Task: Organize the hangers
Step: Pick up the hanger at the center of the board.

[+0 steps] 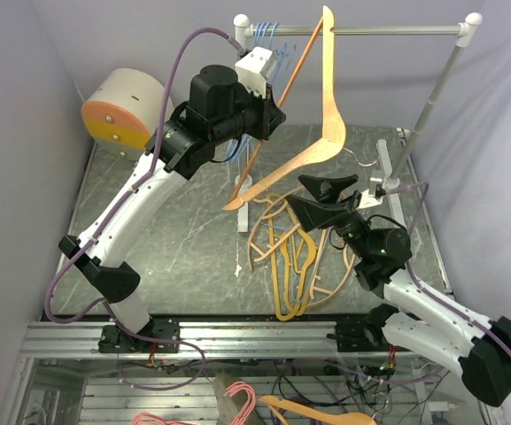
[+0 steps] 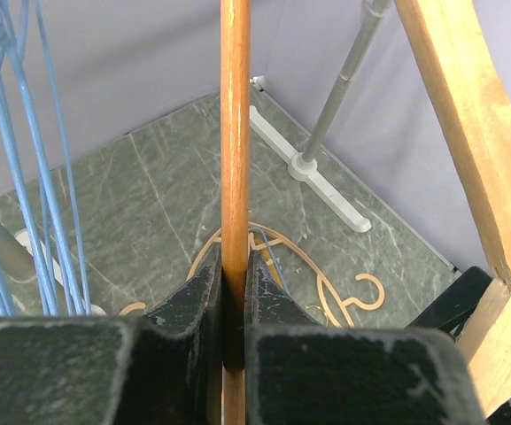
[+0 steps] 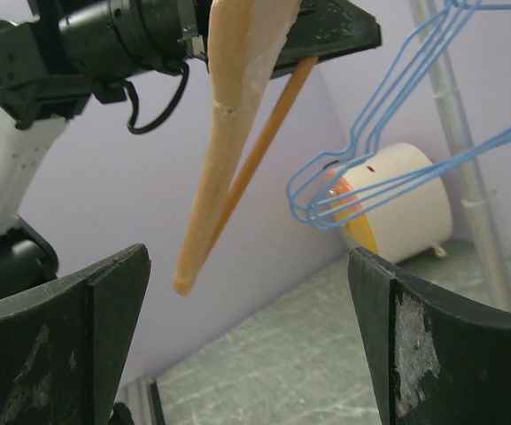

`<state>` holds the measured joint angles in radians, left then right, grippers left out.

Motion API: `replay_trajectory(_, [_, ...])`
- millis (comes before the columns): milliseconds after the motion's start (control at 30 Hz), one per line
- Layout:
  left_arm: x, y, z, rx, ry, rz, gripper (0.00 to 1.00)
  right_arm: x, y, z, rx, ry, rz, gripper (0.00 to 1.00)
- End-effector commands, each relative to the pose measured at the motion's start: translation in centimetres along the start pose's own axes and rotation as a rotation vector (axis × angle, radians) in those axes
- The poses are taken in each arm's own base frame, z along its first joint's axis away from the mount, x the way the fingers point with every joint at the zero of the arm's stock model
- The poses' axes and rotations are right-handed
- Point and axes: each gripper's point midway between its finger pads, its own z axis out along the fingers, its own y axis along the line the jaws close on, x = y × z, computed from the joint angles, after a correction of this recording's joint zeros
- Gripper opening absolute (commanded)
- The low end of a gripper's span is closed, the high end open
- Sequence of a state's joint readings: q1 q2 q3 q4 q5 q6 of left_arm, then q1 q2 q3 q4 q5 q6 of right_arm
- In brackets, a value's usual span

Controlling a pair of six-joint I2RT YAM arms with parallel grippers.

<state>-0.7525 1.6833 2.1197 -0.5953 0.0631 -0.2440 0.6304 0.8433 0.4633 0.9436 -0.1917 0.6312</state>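
Your left tool (image 2: 235,266) is clenching the orange crossbar (image 2: 235,133) of the wooden hanger (image 1: 330,133), just beside the blue wire hangers (image 1: 268,35) on the rail (image 1: 388,31). The hanger is leaning steeply, its long axis dropping from the rail toward the bench (image 1: 166,230). Your right tool (image 1: 321,199) is gaping, gripping nothing, above the tan hanger pile (image 1: 286,257); bare rail is stretching rightward.

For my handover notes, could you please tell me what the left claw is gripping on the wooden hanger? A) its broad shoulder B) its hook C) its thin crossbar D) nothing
C: the left claw is shut around the thin crossbar of the wooden hanger.
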Motion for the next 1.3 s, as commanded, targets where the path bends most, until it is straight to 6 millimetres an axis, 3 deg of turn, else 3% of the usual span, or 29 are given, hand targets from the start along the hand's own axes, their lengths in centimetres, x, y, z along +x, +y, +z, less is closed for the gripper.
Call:
replay_trajectory(0, [-1.3, -0.1, 0.4, -0.007, -0.049, -0.017, 0.07, -2.9, 3.6, 1.2, -0.161, -0.154, 0.042, 0.94])
replay_trajectory(367, [-0.5, 0.1, 1.0, -0.014, -0.029, -0.035, 0.07, -1.5, 4.1, 4.8, -0.199, -0.222, 0.106, 0.92])
replay_trajectory(600, [-0.4, 0.2, 0.8, -0.011, -0.025, -0.053, 0.07, -0.5, 2.6, 6.1, -0.127, -0.229, 0.116, 0.52])
replay_trajectory(833, [-0.6, -0.3, 0.6, 0.011, -0.018, -0.082, 0.07, -0.7, 1.1, 5.9, -0.013, -0.233, 0.072, 0.34])
replay_trajectory(867, [-0.7, -0.4, 0.5, 0.019, -0.018, -0.085, 0.07, -0.7, 0.8, 5.8, 0.005, -0.236, 0.066, 0.28])
replay_trajectory(933, [-0.8, -0.7, 0.4, 0.031, -0.017, -0.090, 0.07, -0.8, -0.3, 5.7, 0.071, -0.222, 0.049, 0.06])
replay_trajectory(967, [-0.8, -0.8, 0.3, 0.037, -0.017, -0.090, 0.07, -0.9, -0.5, 5.7, 0.094, -0.217, 0.039, 0.02])
replay_trajectory(1133, [-0.5, -1.5, 0.0, 0.079, -0.005, -0.071, 0.07, -0.6, -1.5, 5.1, 0.211, -0.110, -0.006, 0.00])
replay_trajectory(1200, [-0.6, -1.6, -0.3, 0.093, -0.009, -0.057, 0.12, -0.7, -2.0, 4.4, 0.283, -0.045, -0.016, 0.00])
replay_trajectory(1233, [-0.6, -1.7, -0.4, 0.099, -0.011, -0.045, 0.20, -0.5, -2.3, 3.8, 0.315, -0.003, -0.026, 0.00])
replay_trajectory(1267, [-0.9, -1.9, -0.7, 0.110, -0.013, -0.032, 0.36, -0.6, -2.5, 3.2, 0.348, 0.026, -0.029, 0.00])
